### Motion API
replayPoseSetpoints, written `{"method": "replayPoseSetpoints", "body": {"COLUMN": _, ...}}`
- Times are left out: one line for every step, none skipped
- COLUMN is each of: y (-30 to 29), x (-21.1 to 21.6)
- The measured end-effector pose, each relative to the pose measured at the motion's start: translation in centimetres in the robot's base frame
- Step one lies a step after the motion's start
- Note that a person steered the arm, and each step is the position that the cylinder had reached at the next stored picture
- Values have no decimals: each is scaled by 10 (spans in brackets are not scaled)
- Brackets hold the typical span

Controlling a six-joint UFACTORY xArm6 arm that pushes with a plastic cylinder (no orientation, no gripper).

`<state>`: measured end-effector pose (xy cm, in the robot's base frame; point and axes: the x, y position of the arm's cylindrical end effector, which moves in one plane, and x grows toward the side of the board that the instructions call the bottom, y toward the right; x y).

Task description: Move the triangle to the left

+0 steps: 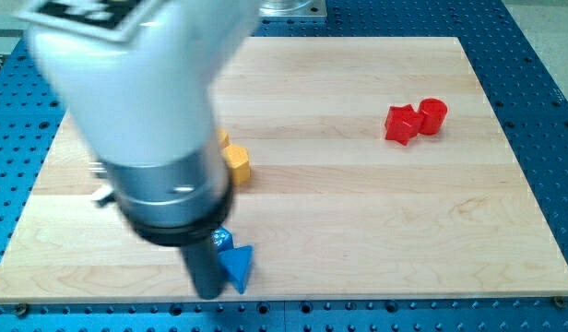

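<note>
Lab bench: wooden board [358, 212] atop blue perforated table [542, 111].

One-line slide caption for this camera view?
My tip touches the blue triangle from the view's left.

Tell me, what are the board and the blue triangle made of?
The board looks like pale wood: grain streaks and joined strips show, with a smooth matte finish. The blue triangle seems plastic or painted wood; its even, saturated colour hides any grain. My tip stands at its left side.
</note>
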<state>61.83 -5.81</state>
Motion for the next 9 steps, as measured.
{"method": "replayPoseSetpoints", "body": {"y": 68, "x": 0}}
{"method": "replayPoseSetpoints", "body": {"y": 113, "x": -13}}
{"method": "replayPoseSetpoints", "body": {"y": 108, "x": -55}}
{"method": "replayPoseSetpoints", "body": {"y": 60, "x": -48}}
{"method": "replayPoseSetpoints", "body": {"y": 122, "x": -60}}
{"method": "replayPoseSetpoints", "body": {"y": 75, "x": 0}}
{"method": "replayPoseSetpoints", "body": {"y": 69, "x": 0}}
{"method": "replayPoseSetpoints", "body": {"y": 46, "x": 0}}
{"method": "replayPoseSetpoints", "body": {"y": -13, "x": 0}}
